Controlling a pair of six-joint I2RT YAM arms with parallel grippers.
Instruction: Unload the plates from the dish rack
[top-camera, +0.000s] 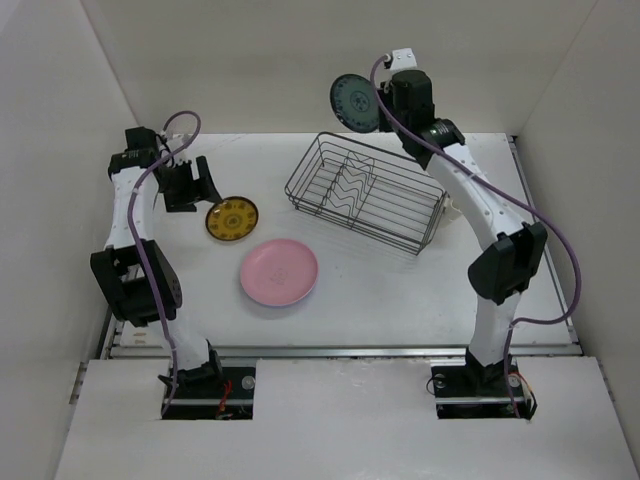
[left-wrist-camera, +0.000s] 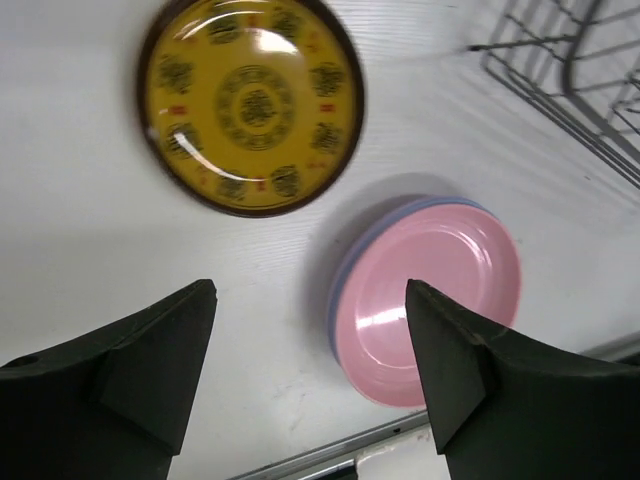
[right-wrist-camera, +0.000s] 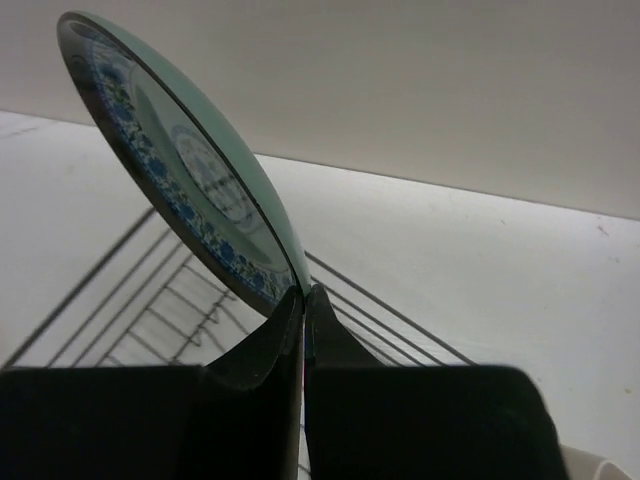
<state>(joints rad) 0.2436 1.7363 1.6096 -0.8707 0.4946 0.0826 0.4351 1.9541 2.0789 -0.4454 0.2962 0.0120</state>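
My right gripper (top-camera: 379, 107) is shut on the rim of a small teal-patterned plate (top-camera: 355, 103) and holds it on edge, high above the far end of the dark wire dish rack (top-camera: 365, 190). In the right wrist view the fingertips (right-wrist-camera: 303, 292) pinch the plate (right-wrist-camera: 190, 170) with the rack's wires (right-wrist-camera: 150, 310) below. No plates stand in the rack. A pink plate (top-camera: 279, 272) lies on the table on top of a lavender-blue one (left-wrist-camera: 343, 290). A small yellow patterned plate (top-camera: 232, 219) lies left of them. My left gripper (top-camera: 188, 186) is open and empty beside it.
A cream cup (top-camera: 447, 212) is clipped to the rack's right end. White walls close in the table on the left, back and right. The table's metal front edge (left-wrist-camera: 330, 448) runs just near the pink plate (left-wrist-camera: 430, 290).
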